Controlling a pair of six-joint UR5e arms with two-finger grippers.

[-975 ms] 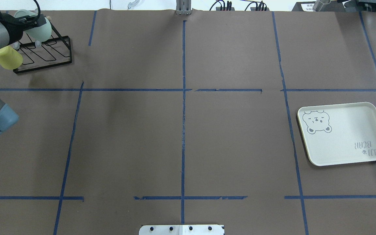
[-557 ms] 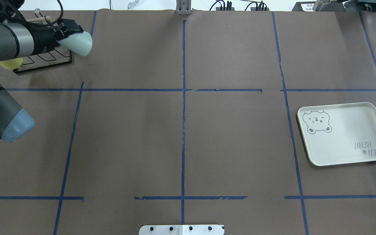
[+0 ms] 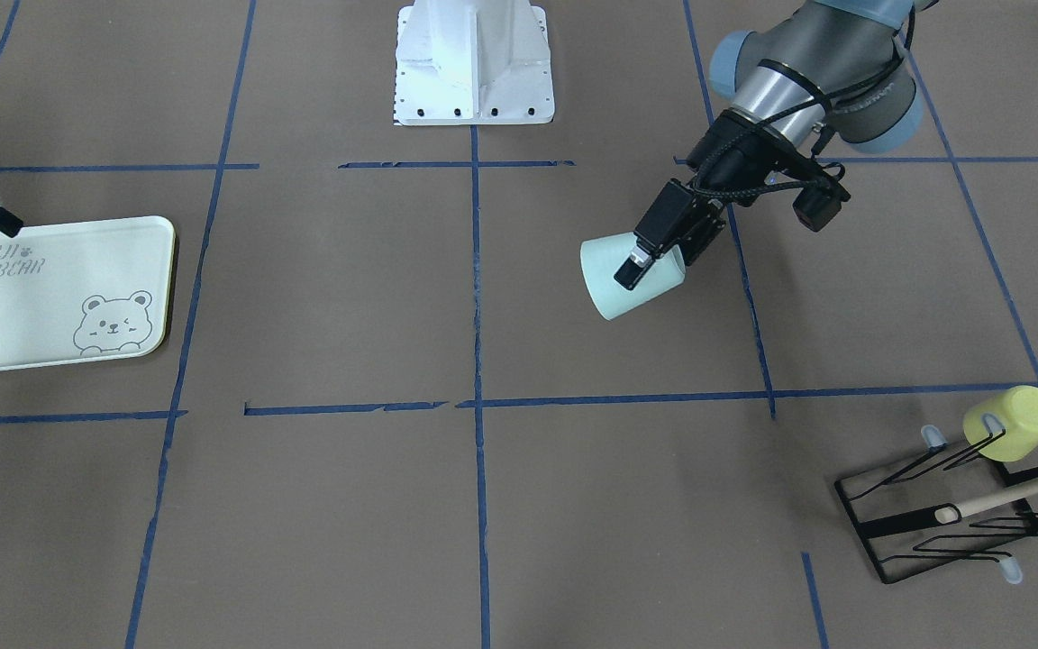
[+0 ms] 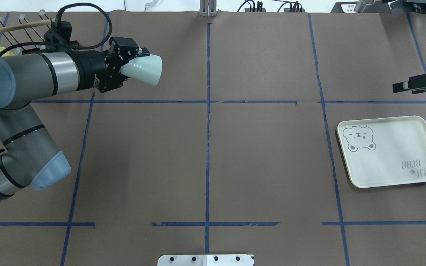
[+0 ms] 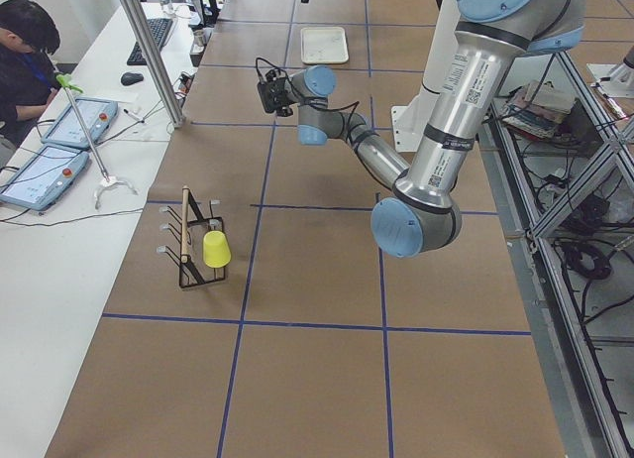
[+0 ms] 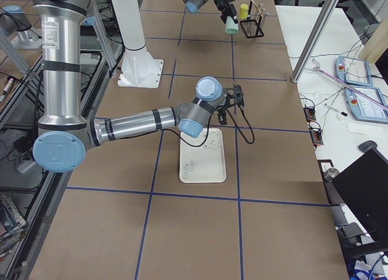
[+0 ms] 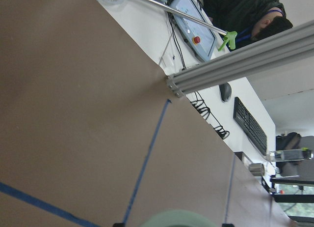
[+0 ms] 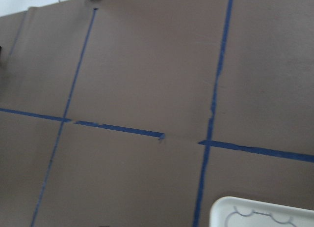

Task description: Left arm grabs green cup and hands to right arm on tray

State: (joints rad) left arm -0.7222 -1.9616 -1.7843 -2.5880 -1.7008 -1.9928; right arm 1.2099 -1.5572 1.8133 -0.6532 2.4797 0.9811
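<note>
table [image 4: 142, 166]: brown, blue tape grid [image 4: 207, 147] | tray [image 4: 390, 155]: right end | wire rack [image 3: 897, 521]: far-left corner

The bench [image 4: 264, 166] is covered in matt brown paper, a bit creased, with blue tape [image 4: 208, 147] lines stuck on. The green cup [image 4: 144, 71] looks like smooth plastic with a soft sheen. The tray [image 4: 390, 155] is matt too, plastic-looking. The left arm [image 4: 39, 75] has satin metal tubes. The rack [image 3: 924, 523] is thin black wire with a bare wooden dowel [image 3: 1006, 496].
</note>
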